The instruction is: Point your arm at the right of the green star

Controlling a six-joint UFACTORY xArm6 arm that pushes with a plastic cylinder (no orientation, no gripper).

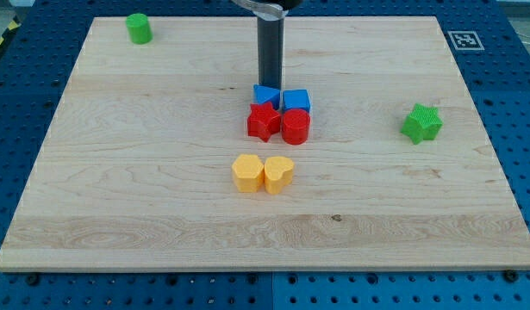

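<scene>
The green star [421,123] lies near the board's right edge, at mid height. My tip [270,83] stands just above the view's central cluster, right behind a blue block [265,95], far to the left of the green star. The cluster holds that blue block, a blue cube [296,100], a red star [264,121] and a red cylinder [296,127], all packed together.
A yellow hexagon-like block [246,172] and a yellow heart [278,174] touch each other below the cluster. A green cylinder [139,27] sits at the top left. The wooden board [118,215] has a marker tag [464,40] at its top right corner.
</scene>
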